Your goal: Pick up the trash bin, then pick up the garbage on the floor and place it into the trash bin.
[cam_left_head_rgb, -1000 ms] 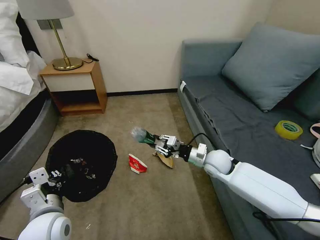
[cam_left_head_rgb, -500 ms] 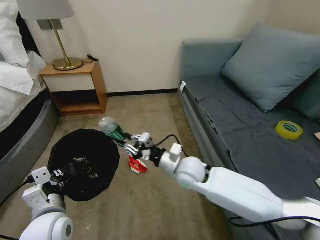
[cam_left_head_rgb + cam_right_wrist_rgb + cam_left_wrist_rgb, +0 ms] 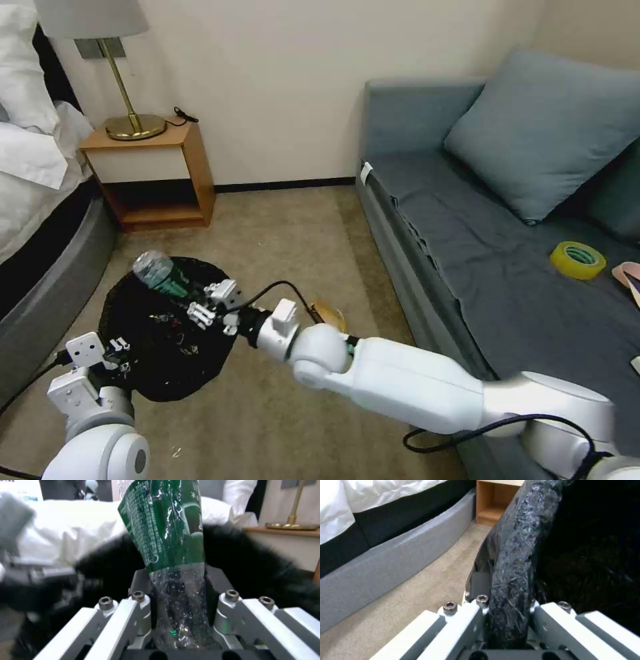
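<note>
rim of the trash bin (image 3: 511, 585), wrapped in crinkly black bag, sits pinched between the left jaws (image 3: 506, 620), which hold the bin at its near edge, just in front of the left wrist in the head view. risk here, as i judge it: the grip is on bag film over a thin rim, so the plastic could slide and let the bin sag or tip, spilling what it holds.

farther out, the right jaws (image 3: 181, 620) are pressed on the clear lower end of the small bottle (image 3: 166, 530), its green label and far end sticking out ahead of the jaws, over the bin's dark mouth (image 3: 167, 333). the bottle is crumpled, slick and held near one end, so it could swing or slip; let go too near the bin's edge, it might strike the rim and bounce onto the carpet.

inside the bin, a few small pale scraps (image 3: 170, 321) show against the black liner; what they are i cannot tell.

beyond the right arm, a brown paper scrap (image 3: 330, 313) lies on the floor.
</note>
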`<state>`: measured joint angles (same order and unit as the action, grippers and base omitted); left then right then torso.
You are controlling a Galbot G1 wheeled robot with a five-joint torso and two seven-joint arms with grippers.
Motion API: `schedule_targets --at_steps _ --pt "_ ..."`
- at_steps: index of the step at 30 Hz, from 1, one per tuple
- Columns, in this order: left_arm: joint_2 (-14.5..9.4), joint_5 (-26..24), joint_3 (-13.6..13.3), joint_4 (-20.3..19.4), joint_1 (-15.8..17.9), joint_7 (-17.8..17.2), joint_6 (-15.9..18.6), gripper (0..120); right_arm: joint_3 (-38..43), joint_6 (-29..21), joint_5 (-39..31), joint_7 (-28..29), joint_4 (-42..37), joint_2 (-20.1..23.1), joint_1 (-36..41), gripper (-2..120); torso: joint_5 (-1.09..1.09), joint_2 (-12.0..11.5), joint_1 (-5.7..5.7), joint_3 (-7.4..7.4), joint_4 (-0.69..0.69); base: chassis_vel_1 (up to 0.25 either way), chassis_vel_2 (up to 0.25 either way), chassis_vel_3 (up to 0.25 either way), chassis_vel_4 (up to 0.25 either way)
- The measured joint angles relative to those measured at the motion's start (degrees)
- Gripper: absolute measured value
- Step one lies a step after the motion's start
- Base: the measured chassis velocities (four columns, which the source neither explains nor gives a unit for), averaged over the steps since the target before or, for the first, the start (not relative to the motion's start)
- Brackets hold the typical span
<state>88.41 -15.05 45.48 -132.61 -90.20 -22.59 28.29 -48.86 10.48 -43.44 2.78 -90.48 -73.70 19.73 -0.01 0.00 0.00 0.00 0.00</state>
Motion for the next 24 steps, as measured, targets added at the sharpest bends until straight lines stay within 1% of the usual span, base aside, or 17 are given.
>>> schedule_targets --at_steps 1,3,4,8,14,17,19,21,22,23,24 --pt "0.0 0.0 0.0 0.0 0.0 0.0 0.0 2 0.0 0.0 0.0 0.0 0.0 0.0 0.0 23 0.00 0.0 0.00 0.00 0.00 0.000 0.000 0.000 0.000" --pt "0.0 0.0 0.0 -0.6 -0.2 0.0 0.1 2 -2.0 1.1 2.0 0.1 4.2 -2.0 0.0 23 0.00 0.0 0.00 0.00 0.00 0.000 0.000 0.000 0.000" --pt "0.0 0.0 0.0 -0.6 -0.2 0.0 0.1 2 -2.0 1.1 2.0 0.1 4.2 -2.0 0.0 23 0.00 0.0 0.00 0.00 0.00 0.000 0.000 0.000 0.000" --pt "0.0 0.0 0.0 -1.0 -0.6 0.0 0.1 2 -4.0 2.0 4.2 0.1 8.8 -3.9 -0.6 23 0.00 0.0 0.00 0.00 0.00 0.000 0.000 0.000 0.000" --pt "0.0 0.0 0.0 -1.1 -0.7 0.0 0.1 2 -4.6 2.1 5.2 0.1 10.5 -4.9 -1.4 23 0.01 0.0 0.00 0.00 0.00 0.000 0.000 0.000 0.000" --pt "0.0 0.0 0.0 -1.0 -0.7 0.0 0.0 2 -4.7 2.1 5.7 0.1 10.7 -5.2 -1.8 36 0.01 0.0 0.00 0.00 0.00 0.000 0.000 0.000 0.000" --pt "0.0 0.0 -0.1 -1.0 -0.7 0.0 0.0 2 -4.7 2.1 5.7 0.1 10.8 -5.2 -1.8 38 0.01 0.0 0.00 0.00 0.00 0.000 0.000 0.000 0.000" --pt "0.0 0.0 -0.2 -0.8 -0.6 0.0 -0.1 2 -4.7 2.1 6.2 0.1 10.9 -5.3 -2.0 51 0.01 0.0 0.00 0.00 0.00 0.000 0.000 0.000 0.000" --pt "0.0 0.0 -0.2 -0.8 -0.6 0.0 -0.1 2 -4.7 2.1 6.2 0.1 10.9 -5.2 -2.0 55 0.01 0.0 0.00 0.00 0.00 0.000 0.000 0.000 0.000" --pt "0.0 0.0 -0.2 -0.8 -0.6 0.0 -0.1 2 -4.7 2.1 6.2 0.1 10.9 -5.2 -2.0 55 0.01 0.0 0.00 0.00 0.00 0.000 0.000 0.000 0.000" --pt "0.0 0.0 -0.3 -0.8 -0.5 0.0 -0.2 2 -4.7 2.1 6.4 0.1 10.9 -5.2 -2.1 59 0.01 0.0 0.00 0.00 0.00 0.000 0.000 0.000 0.000"
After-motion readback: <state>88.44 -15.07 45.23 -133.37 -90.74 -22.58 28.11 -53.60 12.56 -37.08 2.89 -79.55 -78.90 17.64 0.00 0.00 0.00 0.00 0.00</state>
